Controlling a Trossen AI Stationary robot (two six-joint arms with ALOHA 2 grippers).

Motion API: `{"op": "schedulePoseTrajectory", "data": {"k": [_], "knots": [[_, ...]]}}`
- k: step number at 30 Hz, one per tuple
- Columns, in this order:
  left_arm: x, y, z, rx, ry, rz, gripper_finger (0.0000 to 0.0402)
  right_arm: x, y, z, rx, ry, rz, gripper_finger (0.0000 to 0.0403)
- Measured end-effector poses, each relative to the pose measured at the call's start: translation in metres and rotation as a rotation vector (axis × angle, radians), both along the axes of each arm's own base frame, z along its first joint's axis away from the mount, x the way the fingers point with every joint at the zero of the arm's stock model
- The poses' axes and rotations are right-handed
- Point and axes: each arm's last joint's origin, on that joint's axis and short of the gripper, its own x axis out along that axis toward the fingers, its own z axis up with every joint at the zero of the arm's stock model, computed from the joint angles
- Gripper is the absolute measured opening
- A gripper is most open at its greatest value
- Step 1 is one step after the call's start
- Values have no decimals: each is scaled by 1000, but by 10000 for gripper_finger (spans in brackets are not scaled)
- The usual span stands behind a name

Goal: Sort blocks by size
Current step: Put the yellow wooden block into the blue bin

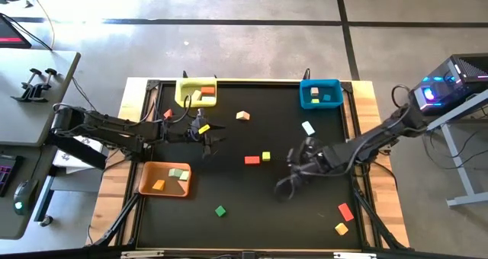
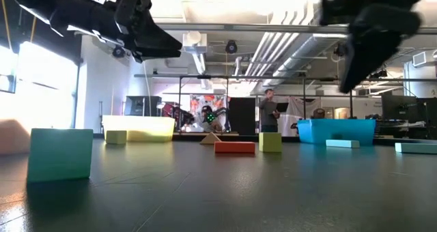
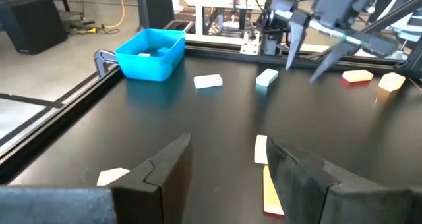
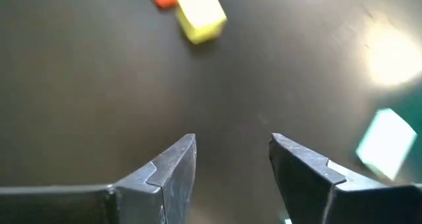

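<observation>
On the black table (image 1: pixel 252 206) both arms hang above the surface with nothing between their fingers. The left gripper (image 1: pixel 210 135) sits left of centre in the high view, just below the yellow bin (image 1: pixel 183 91), and its jaws stand apart — the left wrist view shows bare mat and a yellow block (image 3: pixel 261 149) in the gap. The right gripper (image 1: pixel 286 184) is right of centre, fingers spread and empty; the right wrist view shows only dark table between them.

The blocks lie scattered. A red bar (image 1: pixel 252 160) and a small yellow cube (image 1: pixel 266 156) sit side by side in the middle of the frame, between the two grippers. A tan wedge (image 1: pixel 242 116) lies above them, a mint block (image 1: pixel 308 127) toward the upper right below the blue bin (image 1: pixel 335 85), and a green cube (image 1: pixel 220 210) at lower centre. Another red block (image 1: pixel 345 212) and a yellow one (image 1: pixel 341 228) rest close together at the lower right.

Some blocks are already in the bins — the orange bin (image 1: pixel 145 181) at lower left holds a few, as do the yellow and blue ones at the top.
</observation>
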Motion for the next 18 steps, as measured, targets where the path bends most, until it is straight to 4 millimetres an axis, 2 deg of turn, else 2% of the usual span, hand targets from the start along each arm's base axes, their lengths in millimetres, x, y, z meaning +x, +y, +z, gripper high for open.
{"op": "schedulePoseTrajectory", "data": {"k": [5, 10, 14, 18], "knots": [[0, 0, 0, 1, 0, 0, 179, -29, 11, 5, -52, 30, -119, 190], [0, 0, 0, 1, 0, 0, 179, -48, 25, 7, -37, 51, -168, 190], [0, 0, 0, 0, 0, 1, 179, -61, 43, 5, 78, 107, -170, 190], [0, 0, 0, 0, 0, 1, 179, -73, 62, 4, 274, 204, -231, 190]]}}
